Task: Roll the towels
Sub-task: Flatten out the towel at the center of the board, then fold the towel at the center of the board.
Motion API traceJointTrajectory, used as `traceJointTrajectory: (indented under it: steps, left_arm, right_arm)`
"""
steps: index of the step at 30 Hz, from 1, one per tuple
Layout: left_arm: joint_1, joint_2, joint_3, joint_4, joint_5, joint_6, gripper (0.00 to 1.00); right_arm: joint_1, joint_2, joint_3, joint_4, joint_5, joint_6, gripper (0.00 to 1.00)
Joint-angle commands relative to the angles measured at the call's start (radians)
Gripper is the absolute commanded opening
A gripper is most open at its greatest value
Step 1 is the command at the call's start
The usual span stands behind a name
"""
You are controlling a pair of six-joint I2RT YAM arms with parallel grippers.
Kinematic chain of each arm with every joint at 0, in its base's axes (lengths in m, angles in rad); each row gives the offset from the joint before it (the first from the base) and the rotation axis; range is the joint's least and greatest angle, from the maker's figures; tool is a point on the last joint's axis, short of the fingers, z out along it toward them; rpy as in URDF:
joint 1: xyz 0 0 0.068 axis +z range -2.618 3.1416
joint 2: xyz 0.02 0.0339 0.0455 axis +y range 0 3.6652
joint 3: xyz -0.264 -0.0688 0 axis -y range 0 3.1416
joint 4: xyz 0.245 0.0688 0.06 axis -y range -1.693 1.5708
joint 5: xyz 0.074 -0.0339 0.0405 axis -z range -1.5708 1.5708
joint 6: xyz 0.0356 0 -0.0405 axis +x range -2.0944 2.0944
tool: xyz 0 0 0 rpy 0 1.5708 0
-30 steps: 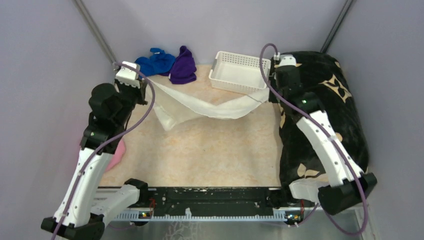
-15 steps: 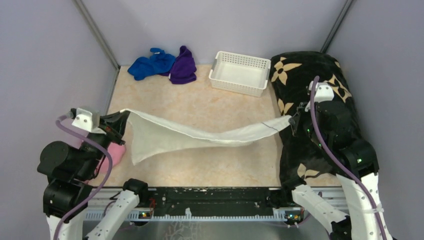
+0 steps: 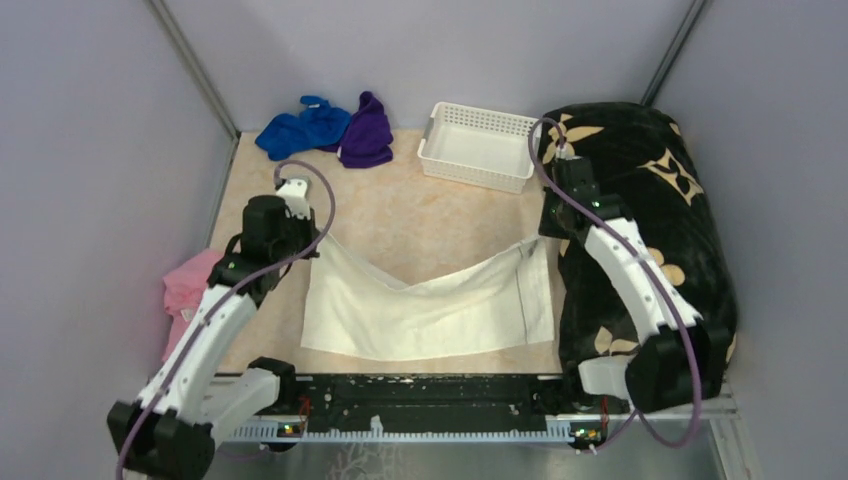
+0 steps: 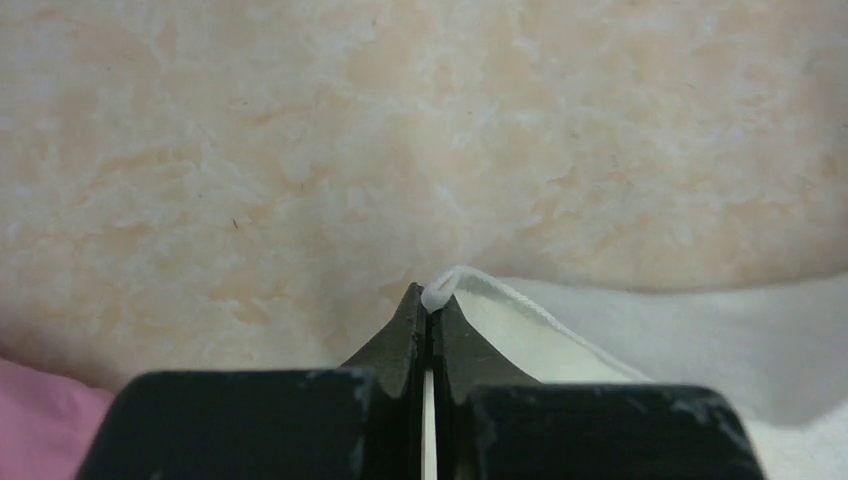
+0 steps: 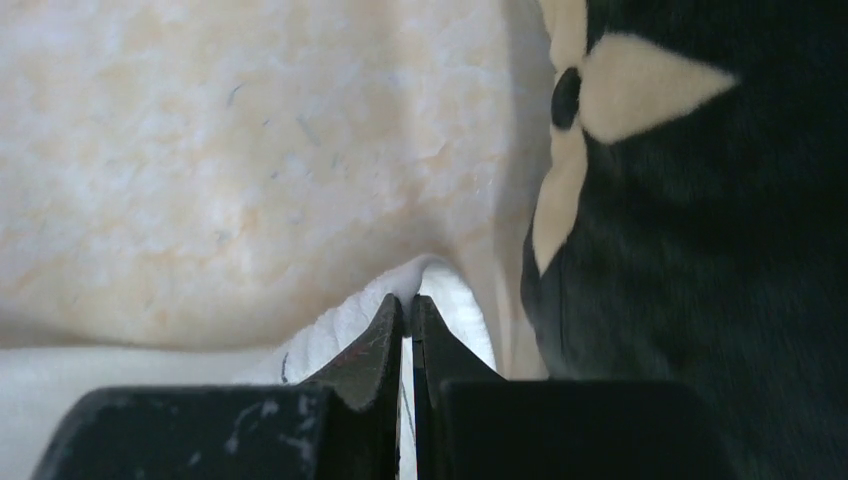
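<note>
The cream-white towel [image 3: 430, 310] lies spread across the near part of the table, sagging in the middle of its far edge. My left gripper [image 3: 316, 238] is shut on its far left corner [image 4: 440, 290]. At the far right corner [image 5: 425, 275], beside the black blanket, my right gripper [image 3: 545, 238] is shut on the towel. The blue towel [image 3: 298, 128] and the dark purple towel [image 3: 367, 133] lie crumpled at the far left of the table, away from both grippers.
A white slotted basket [image 3: 478, 146] stands at the back, right of centre. A big black blanket with beige flowers [image 3: 650, 230] fills the right side. Something pink [image 3: 188, 288] lies at the left edge, by the wall.
Both grippers swung the white towel from the far end toward the near edge and back a little. The towel, which hung stretched between them, now lies mostly flat on the table.
</note>
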Motion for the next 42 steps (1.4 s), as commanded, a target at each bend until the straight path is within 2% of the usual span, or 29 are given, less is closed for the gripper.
traceJointTrajectory:
  steps: [1, 5, 9, 14, 24, 36, 42]
  left_arm:
    - [0.11, 0.182, -0.018, 0.32, 0.074, -0.002, 0.0]
    - [0.211, 0.372, -0.017, 0.486, 0.225, 0.008, 0.0]
    - [0.254, 0.516, 0.033, 0.555, 0.323, 0.057, 0.0]
    - [0.284, 0.579, 0.057, 0.587, 0.396, 0.095, 0.0]
    - [0.292, 0.396, -0.059, 0.523, 0.348, 0.038, 0.0]
    - [0.292, 0.095, -0.203, 0.31, 0.197, -0.077, 0.01]
    - [0.292, -0.019, -0.282, 0.249, 0.156, -0.237, 0.07]
  right_arm:
    - [-0.085, 0.153, -0.018, 0.325, -0.018, 0.023, 0.0]
    - [-0.128, 0.306, 0.028, 0.45, -0.046, 0.006, 0.0]
    - [-0.165, 0.405, 0.084, 0.502, -0.071, -0.003, 0.0]
    - [-0.192, 0.432, 0.111, 0.476, -0.129, -0.017, 0.0]
    - [-0.228, 0.23, -0.06, 0.369, -0.181, -0.016, 0.0]
    - [-0.242, -0.026, -0.286, 0.296, -0.177, 0.057, 0.0]
    - [-0.242, -0.103, -0.395, 0.3, -0.224, 0.087, 0.0]
